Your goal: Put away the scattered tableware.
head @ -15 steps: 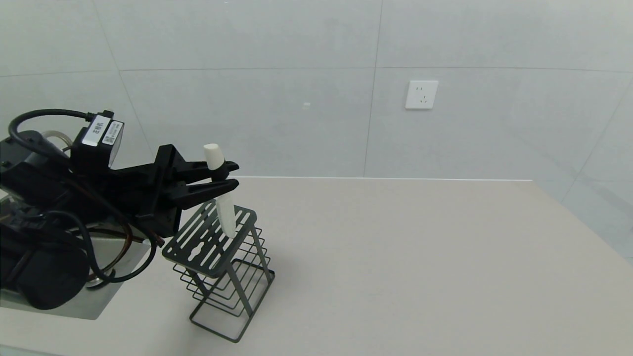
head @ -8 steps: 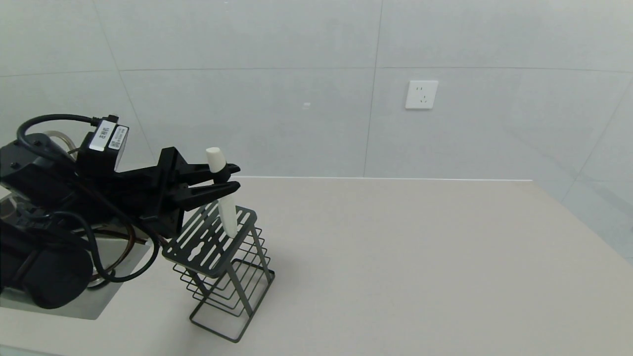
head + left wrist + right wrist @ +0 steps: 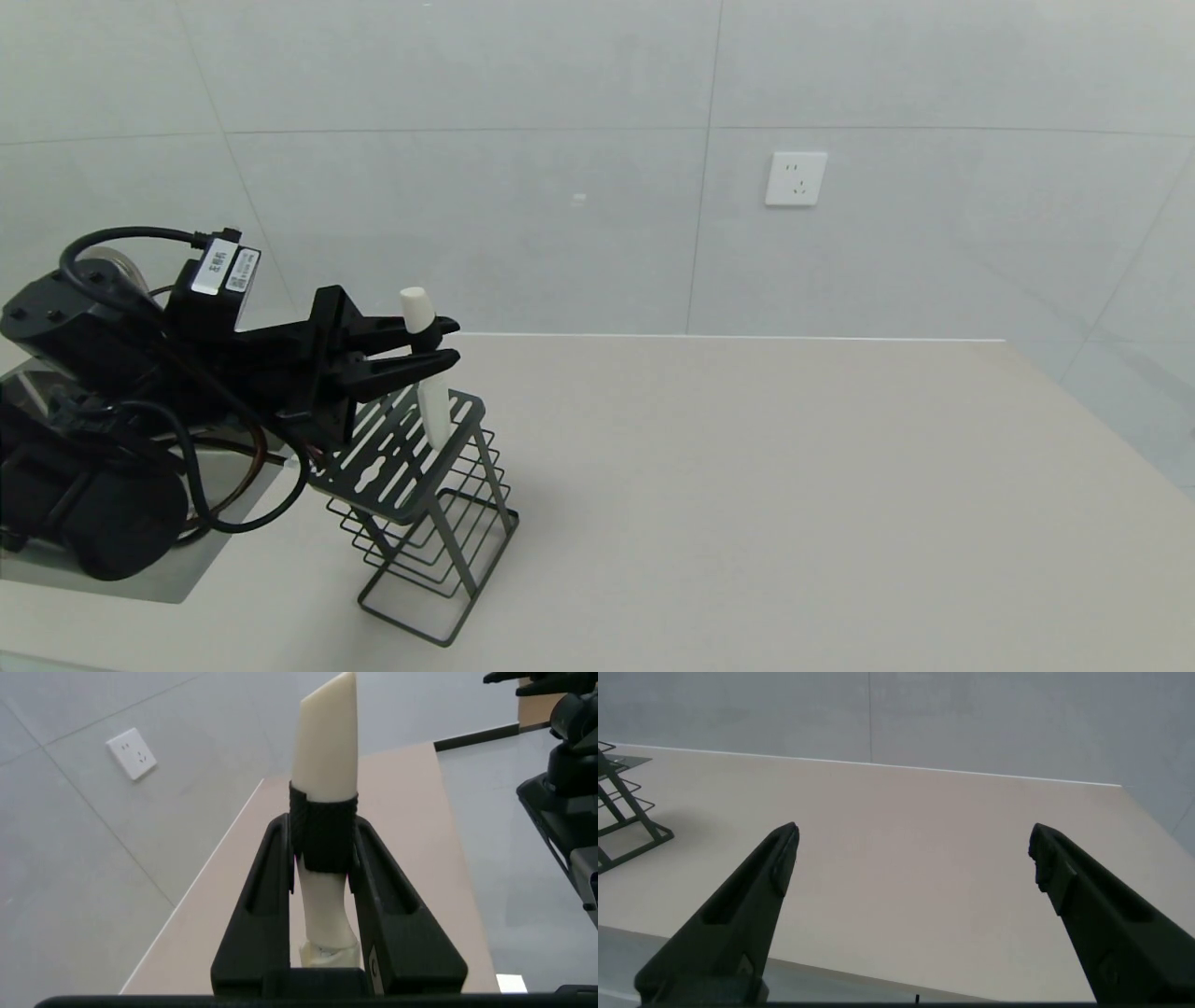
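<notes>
- The left gripper (image 3: 452,341) was squeezed tight on a white handle (image 3: 414,306). The handle stood almost straight up between the two black fingers.
- In the left wrist view, the left gripper (image 3: 324,835) pinched the white handle (image 3: 325,747) around its middle. The top of the handle stuck out past the fingers.
- The handle's lower end met the top plate of a black wire rack (image 3: 401,462), which had slots in it. It was too hard to tell what kind of tableware it was, or how far it went into a slot.
- The rack stood on a pale counter (image 3: 747,467), near the left side.
- The right gripper (image 3: 913,840) was spread wide and held nothing. It hung in front of the counter (image 3: 906,924), well apart from the rack (image 3: 617,803).
- A white wall socket (image 3: 795,178) sat on the grey wall behind.
</notes>
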